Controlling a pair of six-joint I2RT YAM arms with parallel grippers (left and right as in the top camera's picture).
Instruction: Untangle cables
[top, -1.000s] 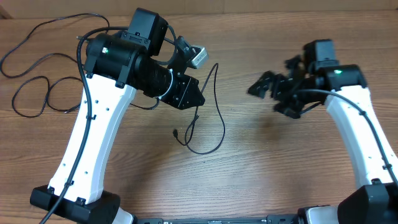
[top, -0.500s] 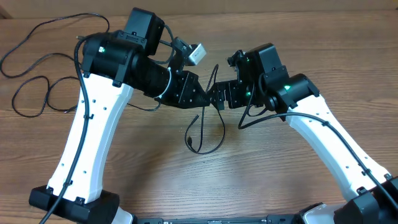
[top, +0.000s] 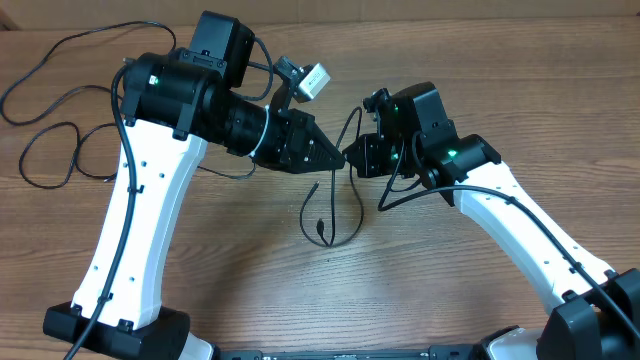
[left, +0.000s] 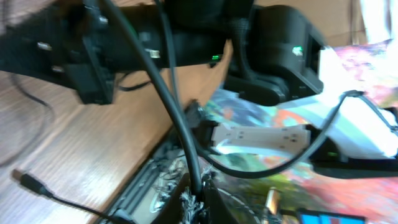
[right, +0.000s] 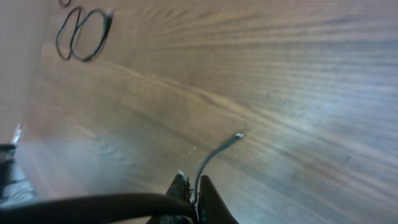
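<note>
Swinging in from the right, the right arm (top: 520, 220) had met the left arm (top: 140, 220) above the centre of the wood-grain desk (top: 480, 90). Loose cable loops (top: 60, 150) lay far left. Both the left pincer (top: 338, 158) and the right pincer (top: 362, 156) were clamped narrow on one thin cable (top: 356, 208), its loop trailing below. The room beyond was blurred in the left wrist view.

The cables (top: 320, 232) below the left tool (top: 338, 157) are black. Under the right tool (top: 358, 158), the bench (top: 430, 290) shows brown, streaked wood grain. Both tools are black.
</note>
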